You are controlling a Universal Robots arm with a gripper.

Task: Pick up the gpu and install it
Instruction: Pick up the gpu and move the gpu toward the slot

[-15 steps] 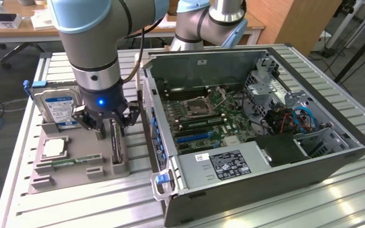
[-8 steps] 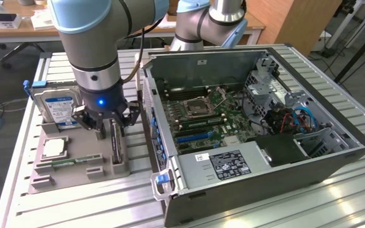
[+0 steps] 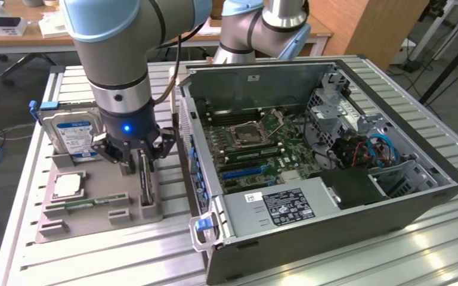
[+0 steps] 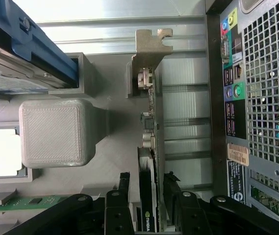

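Your gripper (image 4: 148, 188) sat low over the gray tray (image 3: 86, 229), jaws straddling the gpu (image 4: 152, 147) with a sliver of gap each side, so not clamped yet. The gpu stood on edge in the tray's slot, on the tray side nearest the PC case (image 3: 356, 205). The hard drive (image 3: 74, 134) stood at the tray's opposite side.

A silver ribbed aluminium-profile table (image 3: 420, 250) spans the exterior view from the left edge to the lower right, and directly on it rest a flat grey plastic parts tray (image 3: 78, 229) at lower left and, just beside it, a large open dark metal computer case (image 3: 333, 238) filling centre and right.
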